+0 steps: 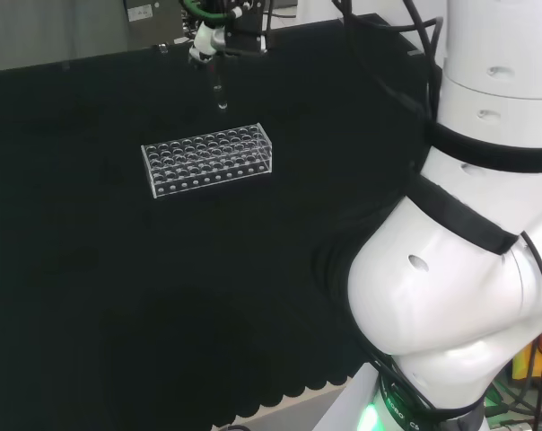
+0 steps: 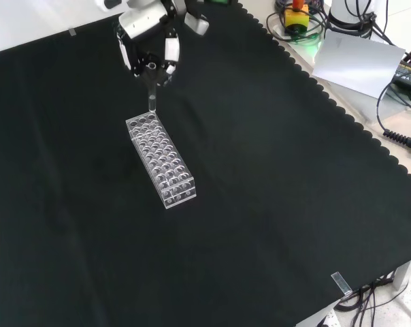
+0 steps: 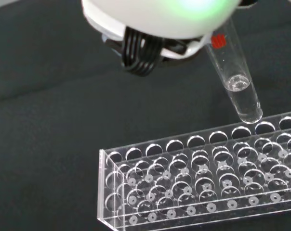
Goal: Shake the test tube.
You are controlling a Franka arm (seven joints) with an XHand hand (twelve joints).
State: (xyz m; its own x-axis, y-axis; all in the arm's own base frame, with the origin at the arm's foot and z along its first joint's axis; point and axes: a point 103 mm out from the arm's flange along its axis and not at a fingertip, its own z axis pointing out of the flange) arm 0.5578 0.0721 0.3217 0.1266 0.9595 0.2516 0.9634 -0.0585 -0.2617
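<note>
Above the far end of the clear rack [image 2: 160, 161], hand [image 2: 150, 42] pinches the test tube [image 3: 236, 82] by its top, tube hanging straight down from the fingers, long axis near vertical, clear liquid at bottom, tip well above the holes.
</note>
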